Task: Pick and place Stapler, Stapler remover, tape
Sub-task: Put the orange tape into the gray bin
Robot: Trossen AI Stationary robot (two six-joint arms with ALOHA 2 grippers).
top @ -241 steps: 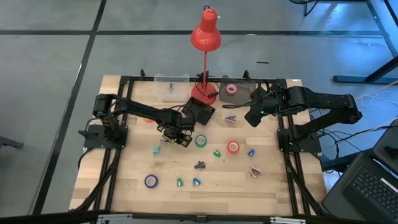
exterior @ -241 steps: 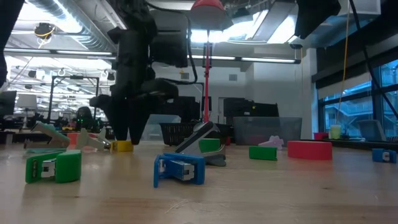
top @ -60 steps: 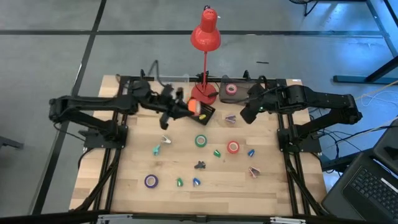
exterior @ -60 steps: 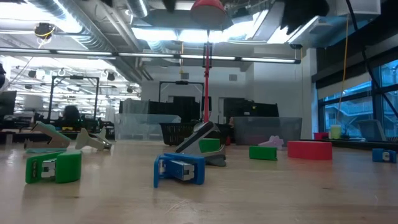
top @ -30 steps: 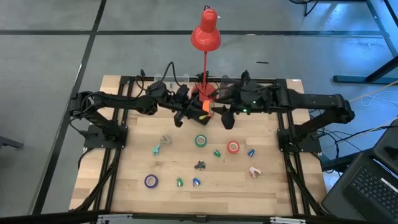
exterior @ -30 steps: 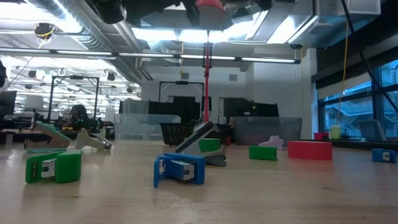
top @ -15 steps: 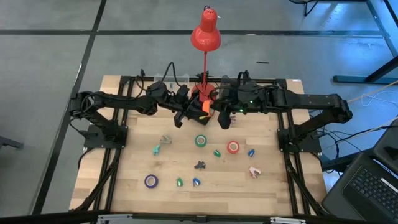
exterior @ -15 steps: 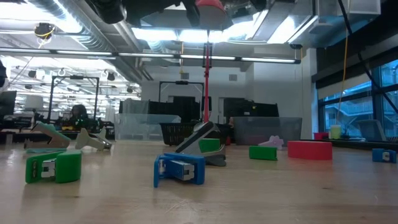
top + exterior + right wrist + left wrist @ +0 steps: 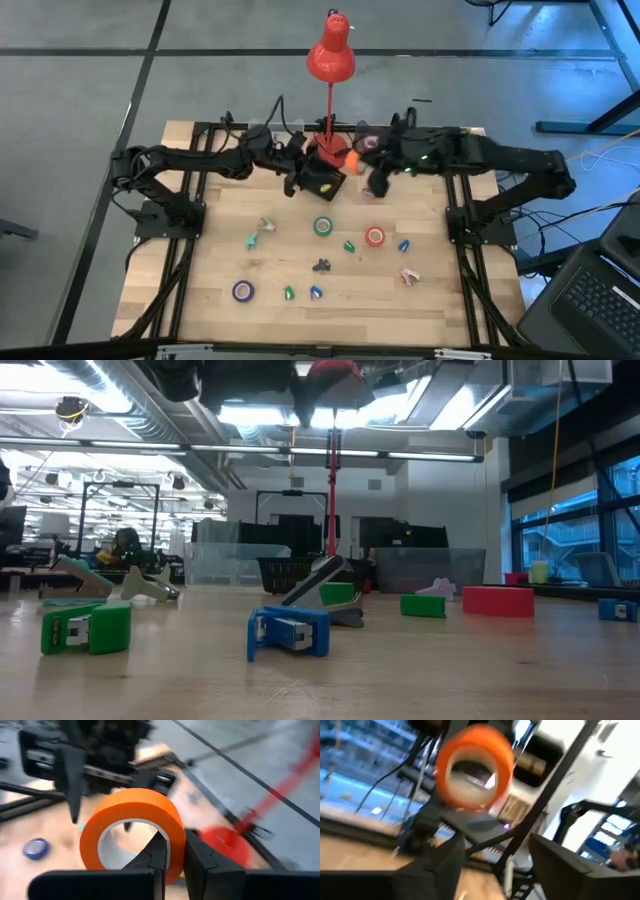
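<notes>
Orange tape [image 9: 131,827] gripped in right hand [image 9: 167,851] just beside the red lamp [image 9: 330,60]; left hand [image 9: 298,178] apparently open nearby. Several rolls, staplers left on table [image 9: 220,300].

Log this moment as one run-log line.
right end effector: shut on orange tape roll | left end effector: open, released | location: beside red lamp

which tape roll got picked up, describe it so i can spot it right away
Start at the red lamp at the table's back edge; just right of its base hangs the right end effector, shut on the orange tape roll. It is the only roll held off the table and the only orange one; the others lie on the wood or in the grey bin.
</notes>
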